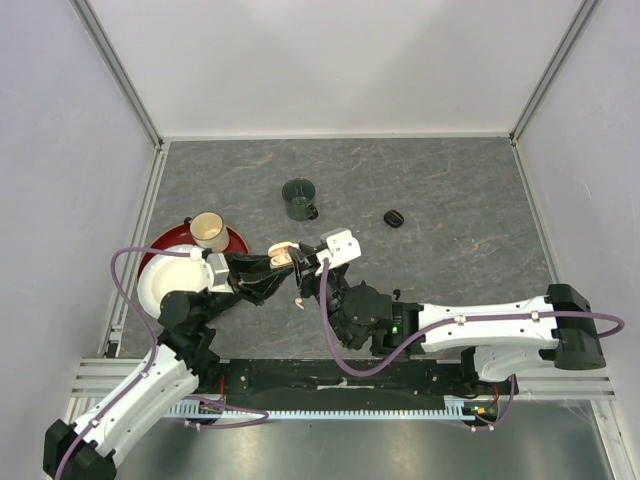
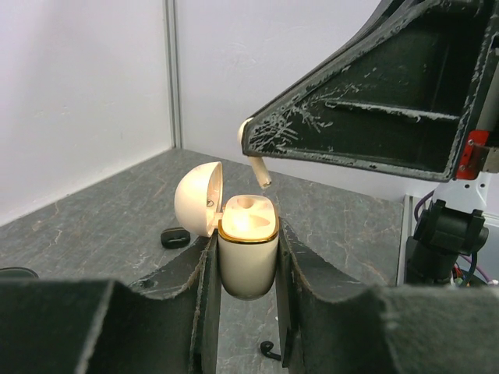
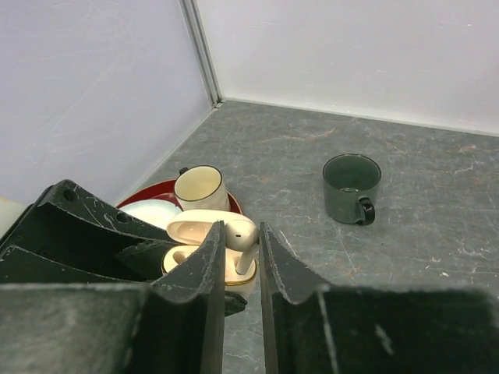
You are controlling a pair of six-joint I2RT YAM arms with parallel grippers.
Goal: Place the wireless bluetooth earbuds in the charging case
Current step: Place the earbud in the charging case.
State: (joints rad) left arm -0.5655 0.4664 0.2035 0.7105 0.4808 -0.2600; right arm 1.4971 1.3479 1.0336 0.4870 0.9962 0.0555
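Note:
My left gripper [image 1: 277,263] is shut on the cream-white charging case [image 2: 248,253], held upright above the table with its lid [image 2: 198,199] open. The case also shows in the top view [image 1: 283,257] and the right wrist view [image 3: 195,261]. My right gripper [image 1: 303,264] is shut on a cream-white earbud [image 3: 243,236], and its stem [image 2: 261,173] points down just over the case's opening. One black earbud [image 1: 298,302] lies on the table under the grippers and also shows in the left wrist view [image 2: 269,351]. The other cream-white earbud lies on the table in the top view.
A dark green mug [image 1: 300,199] stands at the back middle. A small black case [image 1: 395,217] lies to its right. A red plate [image 1: 165,245] at the left carries a cream cup [image 1: 208,230] and a white bowl [image 1: 158,282]. Walls enclose the table.

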